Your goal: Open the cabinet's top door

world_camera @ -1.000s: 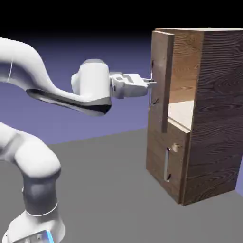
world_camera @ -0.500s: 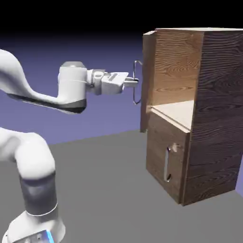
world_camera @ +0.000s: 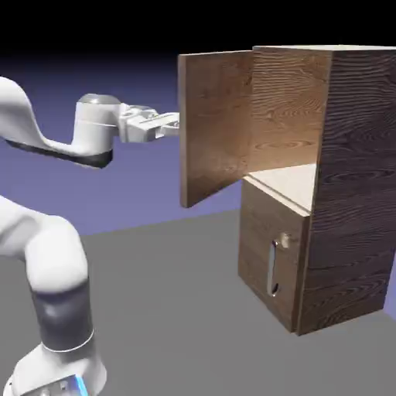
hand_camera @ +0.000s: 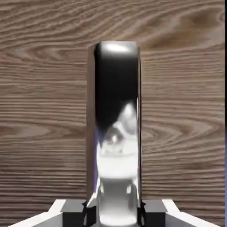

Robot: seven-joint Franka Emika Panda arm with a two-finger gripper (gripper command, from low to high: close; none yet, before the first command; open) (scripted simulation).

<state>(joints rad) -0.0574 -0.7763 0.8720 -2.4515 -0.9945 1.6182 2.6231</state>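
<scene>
Exterior view: on the right, 1 tall cabinet of dark brown wood grain (world_camera: pixel 352 201), standing on the grey floor (world_camera: pixel 170 317). Top door, a large upright wood-grain panel (world_camera: pixel 218 128), swung wide on its hinge side toward the exterior view's left, inner face on show, pale wooden shelf (world_camera: pixel 286 183) exposed behind it. Smaller dark wooden lower door with a short silver bar handle (world_camera: pixel 262 244) closed beneath.

White jointed arm (world_camera: pixel 62 259) reaching to the free edge of the top door. In the hand view, grey fingers (hand_camera: pixel 154 215) clenched around the long, shiny silver bar handle (hand_camera: pixel 116 155), with 1 fingertip on either side; probably a firm grip, though contact is hard to judge behind the handle's glare.

Task very nearly done, by the look of it; at most, a little more easing along the hinge's curve, then a release and a straight retreat. Main danger: pulling straight instead of following the arc, making the polished bar slip or twist in the grip. Another: pushing past the hinge's limit, straining the wrist or handle. Also possible: backing off sideways before letting go fully, catching the bar and dragging the door partway shut.
</scene>
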